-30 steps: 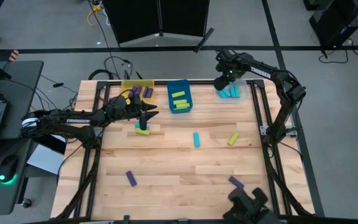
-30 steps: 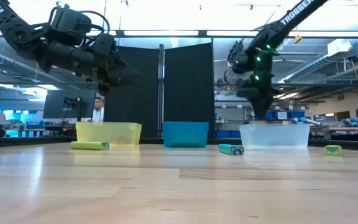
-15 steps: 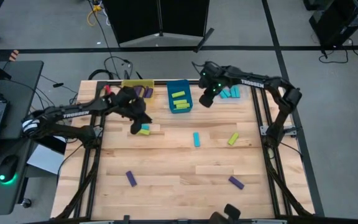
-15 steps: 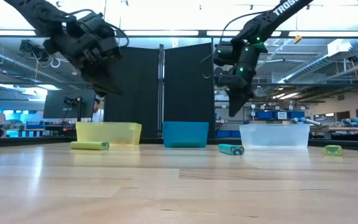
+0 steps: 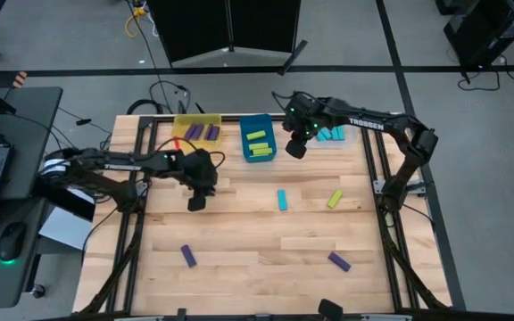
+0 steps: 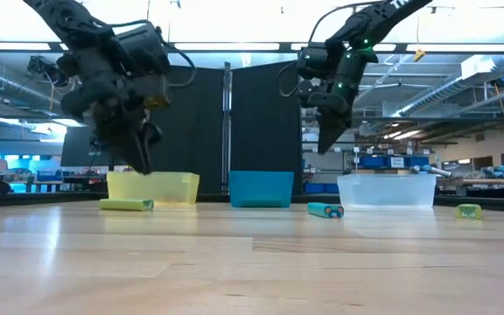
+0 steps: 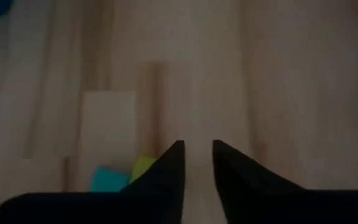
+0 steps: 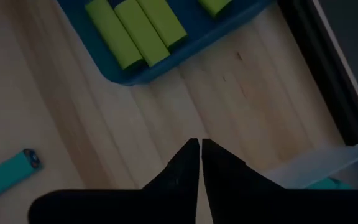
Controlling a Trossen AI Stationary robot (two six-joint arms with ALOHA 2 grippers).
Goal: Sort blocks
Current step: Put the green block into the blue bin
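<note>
Wood-plank table (image 5: pixel 257 241) under ceiling strip lights carries scattered blocks (image 5: pixel 281 199) below three far-edge bins (image 5: pixel 257 138); left gripper (image 5: pixel 194 202) slightly parted and empty, right gripper (image 5: pixel 295 149) closed and empty.

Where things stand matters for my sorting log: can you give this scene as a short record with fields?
Yellow bin: purple blocks
Blue bin: lime blocks
Clear bin: cyan blocks
Loose: cyan block, lime block, two loose purple blocks
Left claw: slightly open, empty, near another lime block
Right claw: shut, empty, between blue and clear bins
</note>
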